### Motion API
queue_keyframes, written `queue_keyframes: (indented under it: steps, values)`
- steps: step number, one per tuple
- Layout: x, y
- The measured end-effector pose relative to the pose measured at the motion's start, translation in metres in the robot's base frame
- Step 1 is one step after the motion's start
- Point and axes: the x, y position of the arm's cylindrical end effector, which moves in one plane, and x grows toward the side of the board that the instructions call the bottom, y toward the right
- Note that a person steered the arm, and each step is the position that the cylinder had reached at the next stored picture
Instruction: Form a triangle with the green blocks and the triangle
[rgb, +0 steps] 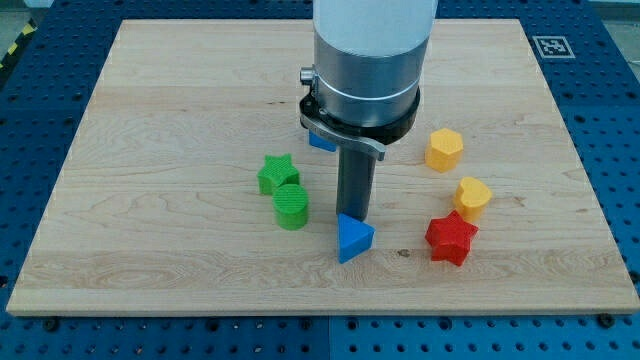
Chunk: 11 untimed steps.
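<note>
Tip (352, 217) of your dark rod (no fingers on this rig) touches the blue plastic triangle block (354, 239) from behind, near the touching green star block (276, 173) and green cylinder block (291, 206) on the wooden bench (150, 120), likely to square up the triangle.

Arm (372, 40): a thick pale-grey cylinder entering from the view's top edge, standing upright over the middle of the board.
Collar (360, 105): a dark ring with a metal clamp under the cylinder.
Rod (355, 180): straight, dark, vertical, hanging below the collar.
My tip (353, 216): down at the board surface, nearer the bottom edge than the top.
</note>
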Motion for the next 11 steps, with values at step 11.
queue_keyframes:
  steps: [11]
  values:
    - [-0.007, -0.054]
